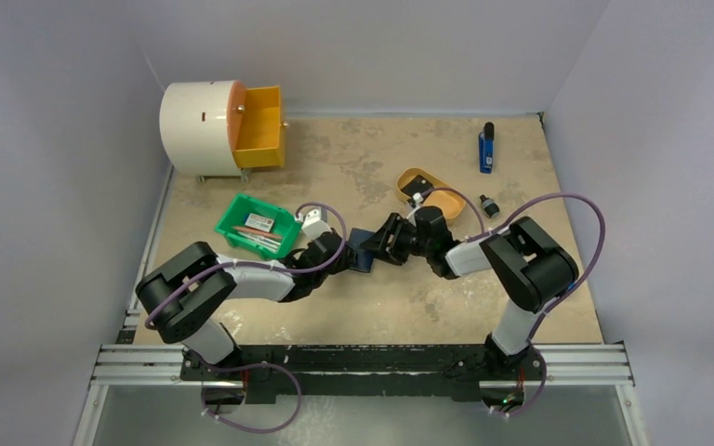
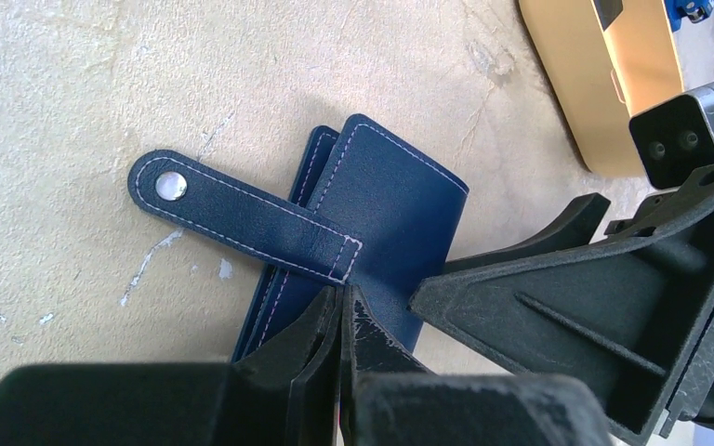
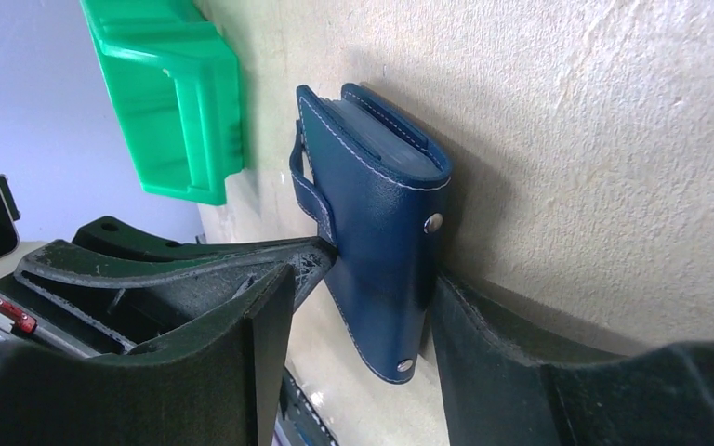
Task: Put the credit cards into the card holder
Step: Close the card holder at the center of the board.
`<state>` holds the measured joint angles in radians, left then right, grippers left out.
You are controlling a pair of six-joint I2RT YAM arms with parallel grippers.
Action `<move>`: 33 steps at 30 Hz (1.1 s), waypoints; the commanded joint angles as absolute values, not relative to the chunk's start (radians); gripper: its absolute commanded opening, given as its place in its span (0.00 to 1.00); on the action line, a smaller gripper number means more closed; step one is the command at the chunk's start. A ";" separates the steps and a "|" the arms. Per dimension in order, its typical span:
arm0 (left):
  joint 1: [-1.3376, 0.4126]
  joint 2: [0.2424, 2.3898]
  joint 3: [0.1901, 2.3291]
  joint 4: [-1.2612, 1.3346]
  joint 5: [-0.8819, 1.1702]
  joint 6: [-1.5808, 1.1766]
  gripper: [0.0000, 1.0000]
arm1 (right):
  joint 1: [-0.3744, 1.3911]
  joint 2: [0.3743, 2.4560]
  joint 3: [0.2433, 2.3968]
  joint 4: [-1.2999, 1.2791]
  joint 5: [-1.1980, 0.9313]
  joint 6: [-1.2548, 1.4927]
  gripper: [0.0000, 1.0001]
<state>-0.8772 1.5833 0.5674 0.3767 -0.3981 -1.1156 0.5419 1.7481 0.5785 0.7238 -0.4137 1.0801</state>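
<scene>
The navy-blue card holder (image 1: 363,249) lies mid-table between both grippers. In the left wrist view the card holder (image 2: 381,214) shows its snap tab with a light stud (image 2: 170,187) flung open to the left. My left gripper (image 2: 342,311) is shut on the holder's near edge, just below the tab's stitched root. In the right wrist view the holder (image 3: 381,214) stands on edge, and my right gripper (image 3: 364,283) is open with its fingers astride the holder's lower end. A card-like piece (image 1: 260,221) lies in the green bin (image 1: 234,216).
The mustard-yellow oval tray (image 1: 446,206) sits behind the right gripper and holds a small item. A white drum with an open yellow drawer (image 1: 260,125) stands at the back left. A blue object (image 1: 486,149) and a small black item (image 1: 490,206) lie at the right.
</scene>
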 commanded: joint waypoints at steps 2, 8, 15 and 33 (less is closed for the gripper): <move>-0.866 1.650 0.542 0.223 -0.415 -1.117 0.00 | 0.547 1.783 0.541 0.889 -0.462 1.121 0.53; -0.862 1.630 0.544 0.223 -0.417 -1.109 0.00 | 0.548 1.826 0.541 0.967 -0.486 1.145 0.33; -0.862 1.504 0.567 0.152 -0.464 -1.052 0.09 | 0.548 1.819 0.608 0.744 -0.471 1.056 0.30; -0.864 1.467 0.637 0.113 -0.557 -0.915 0.36 | 0.548 1.841 0.833 0.226 -0.388 0.667 0.29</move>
<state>-0.8665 1.4071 0.5865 0.0608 -0.5583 -0.9569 0.5488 1.8259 0.8162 0.3729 -0.4606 0.7914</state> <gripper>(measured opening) 0.357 0.299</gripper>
